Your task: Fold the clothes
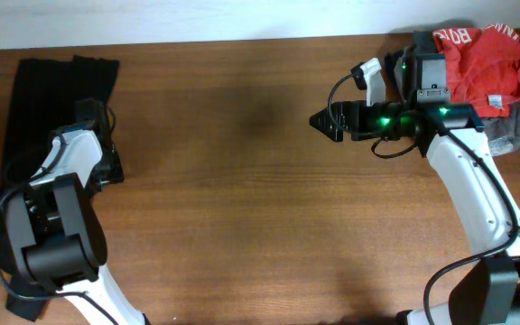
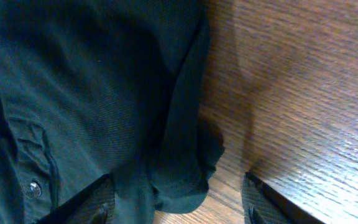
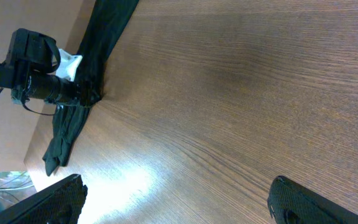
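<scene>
Folding target: large plain black soft-fabric garment (image 1: pixel 48 99), bunched in a long strip at the far left edge of the table, partly under the left arm
Garment close-up: left wrist view shows dark knit cloth (image 2: pixel 104 93) with a rolled edge lying on the wood and one small round button low on the left
Garment from afar: right wrist view shows it (image 3: pixel 67 130) as a thin dark strip along the table's far side
Left end effector (image 1: pixel 108 165): over the right edge of the black garment
Left end effector state: closing, fingers partly open (image 2: pixel 178 186); the rolled cloth edge lies between them, with wood showing next to the right-hand finger
Right end effector (image 1: pixel 321 121): above bare wood right of centre, pointing toward the left arm, well apart from the black garment
Right end effector state: released, fingers far apart (image 3: pixel 178 183), only bare table between them
Brown wood-grain table (image 1: pixel 242 199): carries everything
Red garment with white lettering (image 1: pixel 481 59): heaped at the top right corner
Grey garment (image 1: pixel 504 131): just below the red one, touching it
</scene>
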{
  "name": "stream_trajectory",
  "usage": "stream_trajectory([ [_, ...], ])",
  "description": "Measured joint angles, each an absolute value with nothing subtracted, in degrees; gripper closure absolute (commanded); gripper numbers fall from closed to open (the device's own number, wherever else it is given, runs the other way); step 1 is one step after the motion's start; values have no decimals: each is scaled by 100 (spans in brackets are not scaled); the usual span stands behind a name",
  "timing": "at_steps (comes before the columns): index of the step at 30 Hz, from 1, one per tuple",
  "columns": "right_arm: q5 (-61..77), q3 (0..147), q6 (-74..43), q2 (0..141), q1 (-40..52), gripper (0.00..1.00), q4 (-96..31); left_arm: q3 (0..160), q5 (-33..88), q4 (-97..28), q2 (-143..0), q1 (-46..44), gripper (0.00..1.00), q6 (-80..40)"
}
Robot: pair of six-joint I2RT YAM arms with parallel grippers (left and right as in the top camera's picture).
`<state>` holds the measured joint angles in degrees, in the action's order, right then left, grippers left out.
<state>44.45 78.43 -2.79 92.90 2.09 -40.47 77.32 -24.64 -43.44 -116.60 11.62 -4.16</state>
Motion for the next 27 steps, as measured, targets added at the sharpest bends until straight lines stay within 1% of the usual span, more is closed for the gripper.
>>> stream_trajectory([
  [1,4445,7843,-281,9290,209,2,-4047,7732,-2445,-4338,-11662,1160,59,-421],
  [2,4445,7843,-279,9290,209,2,-4047,7732,-2421,-4322,-11666,1160,66,-443],
  [8,4447,7843,-279,9290,209,2,-4047,7732,-2383,-4289,-11671,1160,99,-460],
  [13,4445,7843,-283,9290,209,2,-4047,7732,-2381,-4206,-11671,1160,99,-458],
  [15,4445,7843,-281,9290,209,4,-4047,7736,-2333,-4202,-11671,1160,99,-458],
  [19,4445,7843,-283,9290,209,6,-4027,7996,-2016,-4604,-11686,1125,99,-460],
  [25,4447,7843,-296,9290,163,7,-4003,9351,-1317,-5666,-11740,690,99,-259],
  [27,4447,7843,-316,9290,89,7,-4016,10162,-1028,-6034,-11747,373,99,-106],
])
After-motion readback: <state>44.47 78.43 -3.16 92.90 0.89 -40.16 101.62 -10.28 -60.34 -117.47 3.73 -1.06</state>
